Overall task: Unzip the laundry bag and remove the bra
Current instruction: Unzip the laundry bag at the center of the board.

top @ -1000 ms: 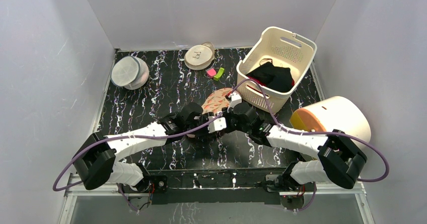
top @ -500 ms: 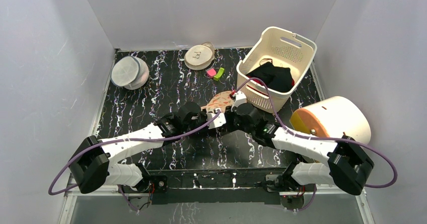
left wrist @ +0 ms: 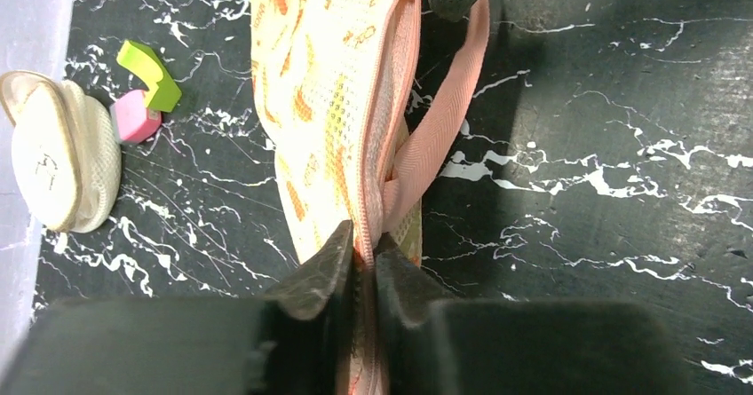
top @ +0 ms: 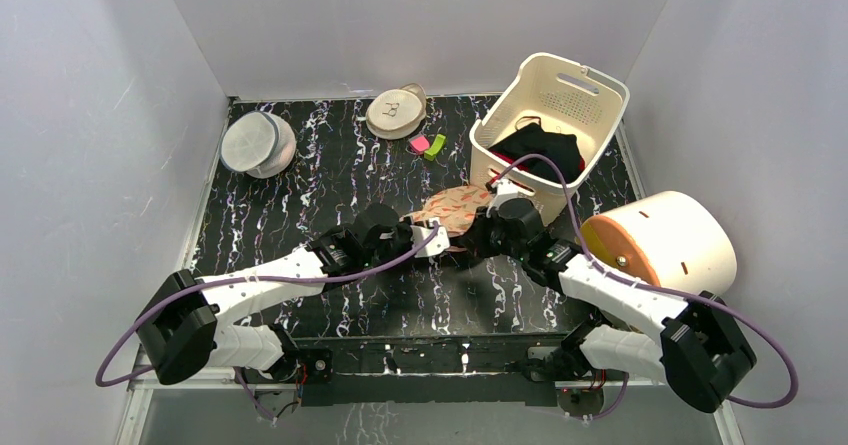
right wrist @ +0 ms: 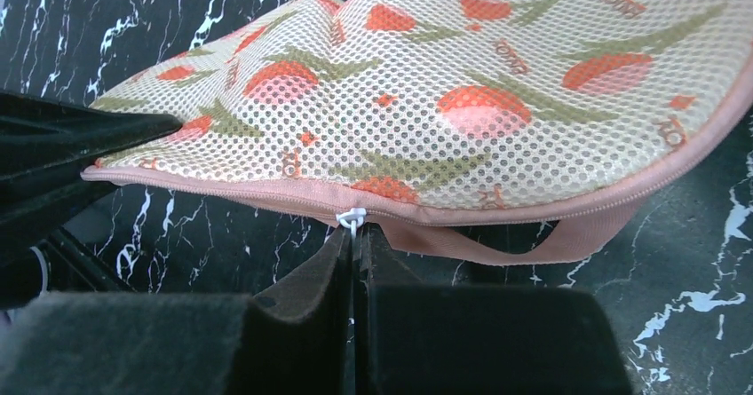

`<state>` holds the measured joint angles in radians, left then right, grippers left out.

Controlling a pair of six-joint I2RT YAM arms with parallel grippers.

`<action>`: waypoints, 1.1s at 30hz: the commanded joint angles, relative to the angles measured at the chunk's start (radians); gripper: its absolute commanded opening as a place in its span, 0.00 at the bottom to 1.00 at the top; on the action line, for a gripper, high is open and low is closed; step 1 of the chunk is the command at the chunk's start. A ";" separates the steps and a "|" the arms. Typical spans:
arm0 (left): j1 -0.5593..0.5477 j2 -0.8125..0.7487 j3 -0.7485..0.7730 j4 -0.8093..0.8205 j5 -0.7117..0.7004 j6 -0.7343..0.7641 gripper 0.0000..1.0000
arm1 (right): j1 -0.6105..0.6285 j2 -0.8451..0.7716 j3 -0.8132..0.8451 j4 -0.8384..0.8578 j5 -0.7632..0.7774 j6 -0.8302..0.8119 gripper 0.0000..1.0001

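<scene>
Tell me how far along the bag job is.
Done: both grips are set. The left gripper is clamped on one end of the laundry bag, and the right gripper pinches the white zipper pull. In hand: unzipping; the zip looks closed beyond the pull. Left: open it and remove the bra, not visible.

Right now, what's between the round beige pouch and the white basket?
A pink piece and a green piece side by side, seen in the top view.

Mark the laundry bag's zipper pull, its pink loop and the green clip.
zipper pull [right wrist: 352, 218], right wrist view, on the white tab at the zip line.
pink loop [left wrist: 444, 120], left wrist view, middle of the strap.
green clip [left wrist: 151, 75], left wrist view, on its upper face.
</scene>
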<state>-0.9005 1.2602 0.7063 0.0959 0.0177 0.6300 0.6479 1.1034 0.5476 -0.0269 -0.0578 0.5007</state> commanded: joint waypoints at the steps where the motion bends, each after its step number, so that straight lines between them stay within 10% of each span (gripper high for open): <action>1: 0.015 -0.029 -0.025 -0.056 0.025 0.020 0.24 | 0.012 0.022 0.042 0.044 -0.051 -0.004 0.00; 5: 0.014 -0.038 -0.019 -0.086 0.184 0.016 0.52 | 0.081 0.064 0.068 0.084 -0.042 0.015 0.00; 16: 0.015 -0.078 -0.026 -0.058 0.355 -0.024 0.68 | 0.230 0.167 0.147 0.158 0.005 0.060 0.00; 33: 0.014 0.004 0.005 -0.078 0.096 0.003 0.12 | 0.248 0.134 0.125 0.149 0.040 0.058 0.00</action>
<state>-0.8890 1.2488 0.6876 0.0257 0.1570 0.6258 0.8902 1.2926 0.6518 0.0555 -0.0494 0.5556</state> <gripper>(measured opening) 0.191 0.009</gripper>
